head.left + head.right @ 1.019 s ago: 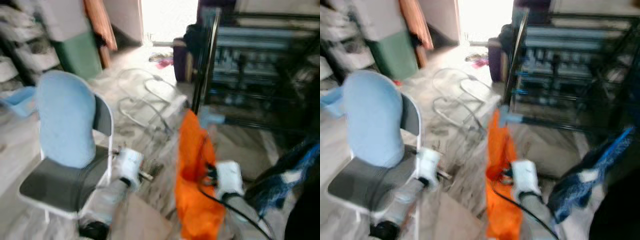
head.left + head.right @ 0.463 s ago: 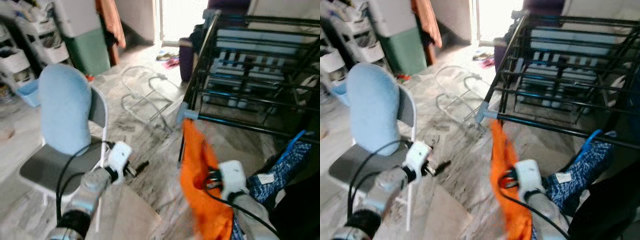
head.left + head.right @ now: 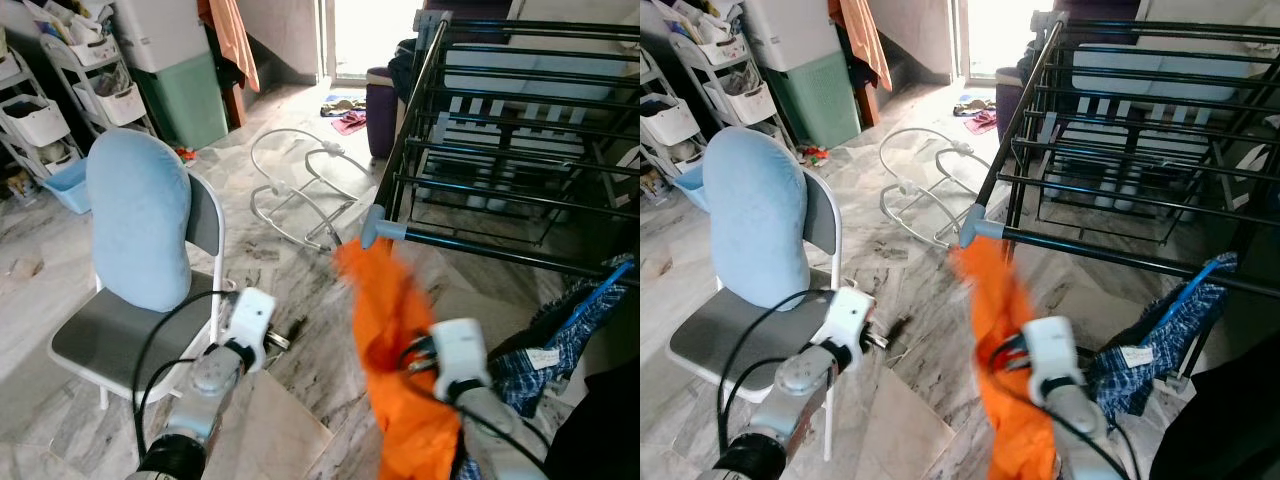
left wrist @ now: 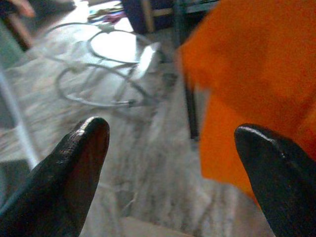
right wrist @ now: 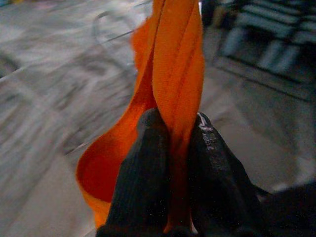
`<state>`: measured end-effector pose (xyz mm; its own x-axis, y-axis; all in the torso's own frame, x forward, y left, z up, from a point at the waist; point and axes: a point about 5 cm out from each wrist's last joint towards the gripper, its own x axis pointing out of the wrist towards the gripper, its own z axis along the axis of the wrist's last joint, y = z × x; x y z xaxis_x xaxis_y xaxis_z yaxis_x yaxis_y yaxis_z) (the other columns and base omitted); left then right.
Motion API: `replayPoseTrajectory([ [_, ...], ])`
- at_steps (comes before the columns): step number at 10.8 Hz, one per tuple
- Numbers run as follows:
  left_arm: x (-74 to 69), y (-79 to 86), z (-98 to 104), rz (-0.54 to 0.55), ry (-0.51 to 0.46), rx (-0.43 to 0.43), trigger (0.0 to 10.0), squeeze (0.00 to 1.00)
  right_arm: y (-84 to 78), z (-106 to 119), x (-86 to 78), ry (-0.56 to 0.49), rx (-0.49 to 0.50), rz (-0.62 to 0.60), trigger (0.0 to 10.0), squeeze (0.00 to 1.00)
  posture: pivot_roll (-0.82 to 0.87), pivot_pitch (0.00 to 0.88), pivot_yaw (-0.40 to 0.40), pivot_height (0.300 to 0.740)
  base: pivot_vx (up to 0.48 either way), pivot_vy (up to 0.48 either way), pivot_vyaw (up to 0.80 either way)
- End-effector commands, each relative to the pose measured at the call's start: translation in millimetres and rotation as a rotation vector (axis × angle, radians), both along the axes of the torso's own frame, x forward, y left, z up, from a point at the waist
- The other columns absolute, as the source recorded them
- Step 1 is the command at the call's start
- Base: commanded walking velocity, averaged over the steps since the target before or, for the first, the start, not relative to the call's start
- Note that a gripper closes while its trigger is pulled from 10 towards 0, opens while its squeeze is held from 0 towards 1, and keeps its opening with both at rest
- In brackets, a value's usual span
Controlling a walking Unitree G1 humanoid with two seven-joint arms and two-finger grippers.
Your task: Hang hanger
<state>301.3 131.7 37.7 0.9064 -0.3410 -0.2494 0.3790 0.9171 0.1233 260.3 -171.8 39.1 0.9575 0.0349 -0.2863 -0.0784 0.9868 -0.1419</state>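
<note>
Two grippers up front here, and only one has anything in it. The right gripper (image 5: 173,143) has its fingers (image 5: 140,173) pinched tight on a fold of the orange cloth (image 3: 395,340), which drapes down in front of the robot, just short of the near corner of the black drying rack (image 3: 500,130). Can't honestly make out a hanger inside that fabric, so if there's one in there it's hidden; what's clearly held is the orange garment.

The left gripper (image 4: 173,163) has its fingers spread wide with nothing between them, pointing at the marble floor (image 3: 290,260) and the white wire frame (image 3: 300,185) lying out there. It's near the grey folding chair (image 3: 130,330) with the blue cushion (image 3: 140,215).

Progress-wise I'd say the pickup is done and the carry is mostly done, since the rack's front rail (image 3: 500,250) sits close above the cloth. What's left is the actual hanging: get the thing up and over a bar, then let go. A blue checked garment (image 3: 560,325) hangs off the rack's right end, so the free rail near the corner looks like the spot to go for.
</note>
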Motion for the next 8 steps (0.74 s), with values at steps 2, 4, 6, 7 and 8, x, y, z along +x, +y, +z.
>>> replayPoseTrajectory([
  [2, -3.3, 19.4, -8.9, 0.126, 0.035, 0.000, 10.0, 0.00, -5.3, -2.5, -4.3, -0.023, 0.050, -0.067, 10.0, 0.00, -0.15, 0.000, 0.081, 0.740, 0.000, 0.000, 0.00],
  [4, 0.0, 7.4, -7.4, 0.067, 0.015, 0.018, 10.0, 0.00, 0.5, -14.4, -9.4, 0.015, -0.004, 0.015, 10.0, 0.00, -0.16, 0.000, 0.077, 0.740, 0.000, 0.000, 0.00],
  [6, 2.4, 4.9, -6.3, 0.095, 0.013, 0.007, 10.0, 0.00, -6.0, -22.7, -12.8, 0.040, 0.015, -0.033, 10.0, 0.00, -0.15, 0.000, 0.063, 0.740, 0.000, 0.000, 0.00],
  [7, 1.2, 5.1, -7.7, 0.101, 0.016, 0.004, 10.0, 0.00, -3.5, -23.8, -13.5, 0.038, 0.014, -0.028, 10.0, 0.00, -0.15, 0.000, 0.062, 0.740, 0.000, 0.000, 0.00],
  [8, -2.2, 5.7, -11.6, 0.106, 0.027, 0.003, 10.0, 0.00, 1.6, -23.7, -15.0, 0.030, 0.019, -0.014, 10.0, 0.00, -0.15, 0.000, 0.059, 0.740, 0.000, 0.000, 0.00],
])
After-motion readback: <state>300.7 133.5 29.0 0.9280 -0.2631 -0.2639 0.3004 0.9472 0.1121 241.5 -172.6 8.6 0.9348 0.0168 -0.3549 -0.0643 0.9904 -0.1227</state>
